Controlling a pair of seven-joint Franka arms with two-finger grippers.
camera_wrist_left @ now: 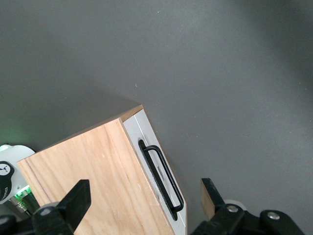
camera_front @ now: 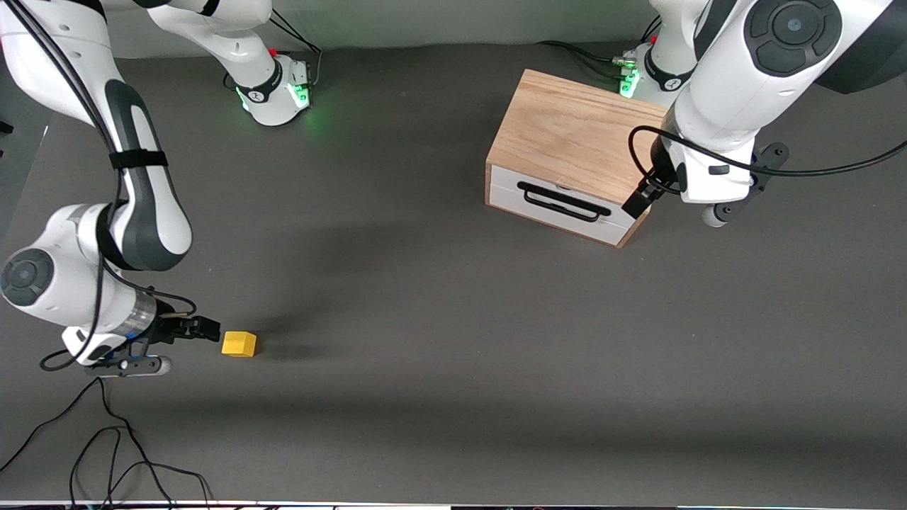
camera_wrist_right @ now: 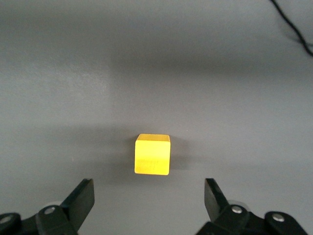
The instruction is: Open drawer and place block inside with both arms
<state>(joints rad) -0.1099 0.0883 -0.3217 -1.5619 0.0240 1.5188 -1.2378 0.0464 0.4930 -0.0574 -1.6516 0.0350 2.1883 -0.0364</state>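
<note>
My right claw wide, well above block on the counter. Centre fingers around it before closing. Left claw wide over the drawer, still shut, well apart from block.

Both arms are glossy white with dark grey joint caps. Black cables trail along them. Their bases glow green, at the frame's top.

Block nearer camera than drawer, toward right arm's end.
</note>
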